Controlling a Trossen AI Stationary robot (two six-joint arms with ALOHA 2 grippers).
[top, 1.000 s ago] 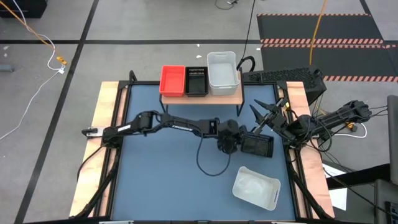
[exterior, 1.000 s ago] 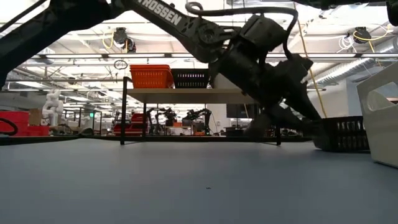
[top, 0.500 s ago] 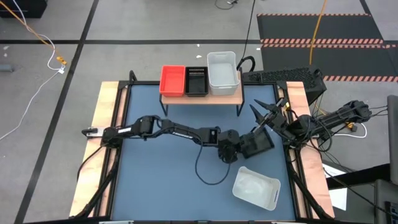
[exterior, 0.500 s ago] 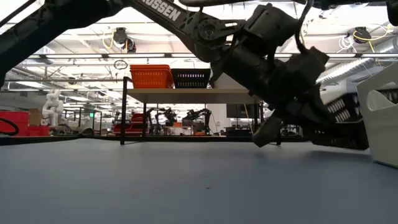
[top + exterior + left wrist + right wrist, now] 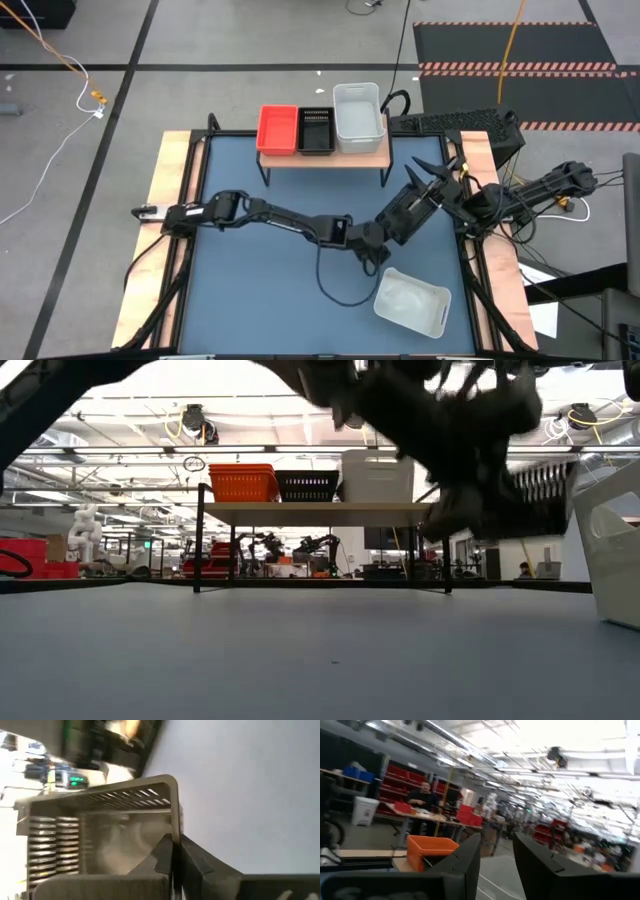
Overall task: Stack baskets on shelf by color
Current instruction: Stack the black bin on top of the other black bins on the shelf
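A black slotted basket (image 5: 410,208) hangs tilted above the table's right half, with my left gripper (image 5: 388,232) shut on it; the left wrist view looks into its slotted inside (image 5: 100,845). The wooden shelf (image 5: 322,153) at the table's far edge carries a red basket (image 5: 277,129), a black basket (image 5: 316,131) and a white basket (image 5: 358,117) side by side. Another white basket (image 5: 411,303) rests on its bottom at the near right. My right gripper (image 5: 430,172) waits open and raised at the right edge. My left gripper pinches one side wall of the black basket (image 5: 172,837), one finger (image 5: 161,857) inside the basket and one (image 5: 197,862) outside. The fingers reach slanting down from the table's left, toward its right edge. The basket is lifted clear of the table and tilted.
The right arm (image 5: 500,205) stands close beside the held basket. The shelf's black legs (image 5: 199,540) rise from the blue table top (image 5: 250,290), which is bare on its left and near-middle parts. The room behind shows people and racks.
My left gripper has risen with the black basket while rolling. The basket, which stood on the table a second ago, has tipped, turned about and now hangs clear of the table.
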